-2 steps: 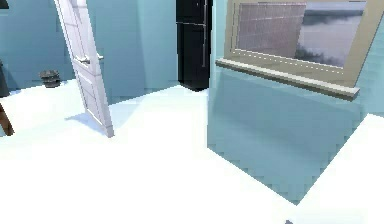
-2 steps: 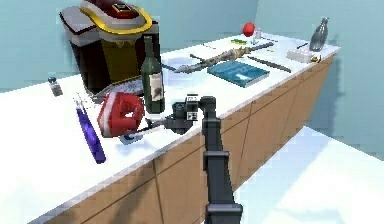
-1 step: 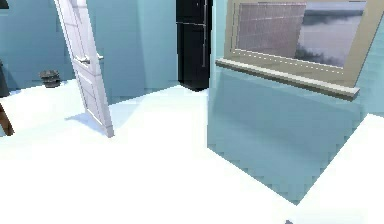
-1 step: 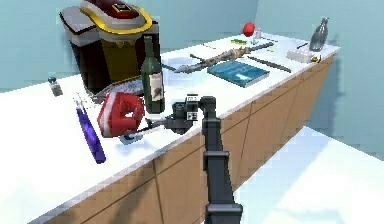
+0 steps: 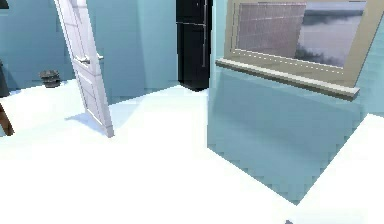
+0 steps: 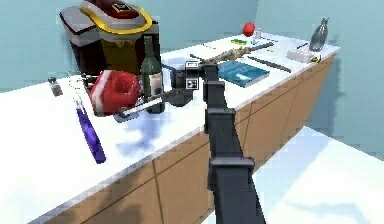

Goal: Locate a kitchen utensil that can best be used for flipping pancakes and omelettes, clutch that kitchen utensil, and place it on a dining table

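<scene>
You cannot tell if your gripper (image 6: 133, 112), near the long purple-handled utensil (image 6: 88, 132) on the white countertop (image 6: 40, 170), holds anything; delivery remains.

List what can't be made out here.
- Arm side view: head of the purple-handled utensil, too small to name.
- Forward view: the black fridge, cut off by the top edge.
- Forward view: a small dark thing at far left, too small to name.
</scene>
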